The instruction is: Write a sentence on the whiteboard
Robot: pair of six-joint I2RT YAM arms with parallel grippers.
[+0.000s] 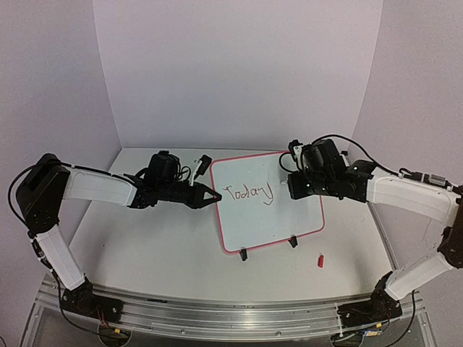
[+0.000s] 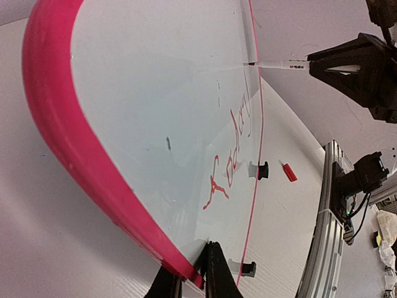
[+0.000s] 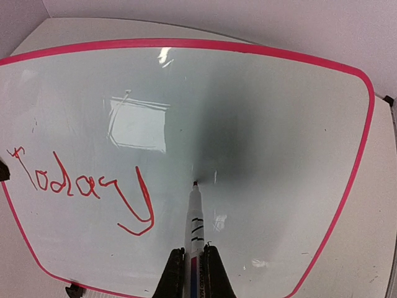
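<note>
White table (image 1: 145, 238) carries whiteboard (image 1: 278, 220) propped on black feet (image 1: 244, 254); small red piece (image 1: 319, 260), possibly marker cap, near right foot.

— Board condition?
— Glossy white rectangular whiteboard (image 3: 279, 124), pink-red frame. One red handwritten word (image 3: 80, 186), "Today", at left.
— Instrument?
— The right gripper (image 3: 193, 250) clamps a white marker pen (image 3: 196, 217), red tip on the board just right of the "y".

Overhead view looks down; both wrist views closely share the whiteboard (image 1: 275, 217).
</note>
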